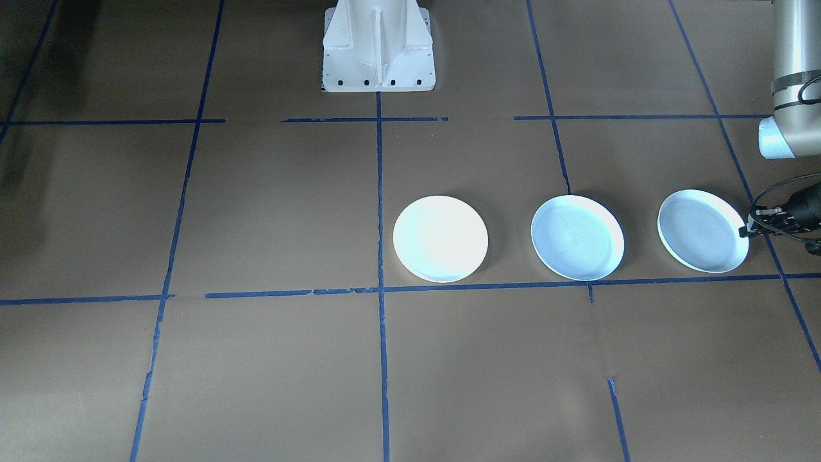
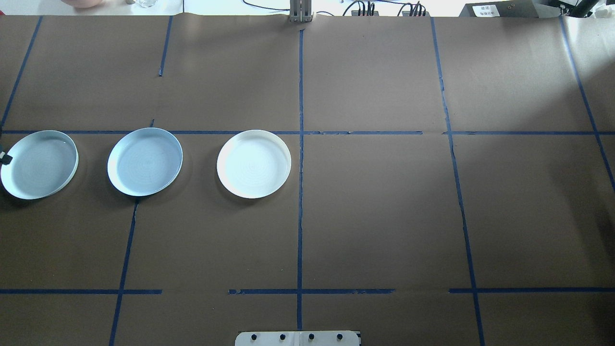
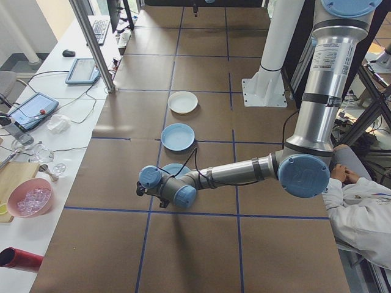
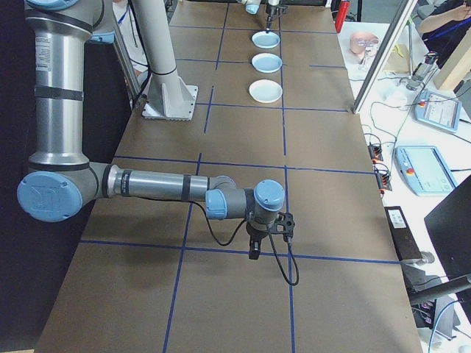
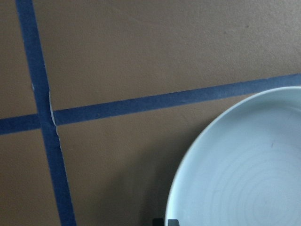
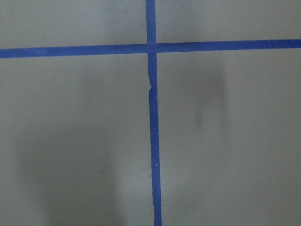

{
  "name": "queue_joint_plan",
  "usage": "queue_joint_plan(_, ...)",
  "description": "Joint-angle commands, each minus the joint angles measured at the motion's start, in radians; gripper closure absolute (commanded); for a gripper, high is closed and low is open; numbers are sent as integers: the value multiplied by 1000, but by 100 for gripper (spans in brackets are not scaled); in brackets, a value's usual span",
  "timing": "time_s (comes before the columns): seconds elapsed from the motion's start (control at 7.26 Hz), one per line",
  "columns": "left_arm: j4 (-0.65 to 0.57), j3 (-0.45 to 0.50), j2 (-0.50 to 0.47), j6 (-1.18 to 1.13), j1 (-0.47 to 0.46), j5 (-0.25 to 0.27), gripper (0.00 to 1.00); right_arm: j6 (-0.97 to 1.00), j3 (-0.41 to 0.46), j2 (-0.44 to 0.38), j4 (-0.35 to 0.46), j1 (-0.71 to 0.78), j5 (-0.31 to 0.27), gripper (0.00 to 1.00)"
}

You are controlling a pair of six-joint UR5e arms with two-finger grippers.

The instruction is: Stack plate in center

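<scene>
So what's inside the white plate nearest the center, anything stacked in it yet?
Nothing. The white plate shows only its bare, ringed inside, and the two bluish plates beside it lie apart on the table, each empty too. What is under any plate is covered.

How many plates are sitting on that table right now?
3, in one row: a white plate nearest the table's middle, a blue plate beside it, and another blue plate at the end by the left gripper. None looks stacked or hidden.
</scene>
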Motion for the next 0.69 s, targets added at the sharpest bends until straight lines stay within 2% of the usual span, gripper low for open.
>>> queue_joint_plan(0.0,37,-120,34,1,-11,-57,100,0,0,0,0,1,0,0)
queue_joint_plan(0.14,46,-210,70,-2,-14,-66,100,0,-1,0,0,0,0,0)
queue_joint_plan(0.28,49,-248,75,-11,-14,-115,100,0,0,0,0,0,0,0)
queue_joint_plan(0.55,61,-332,66,-164,0,-126,100,0,0,0,0,0,0,0)
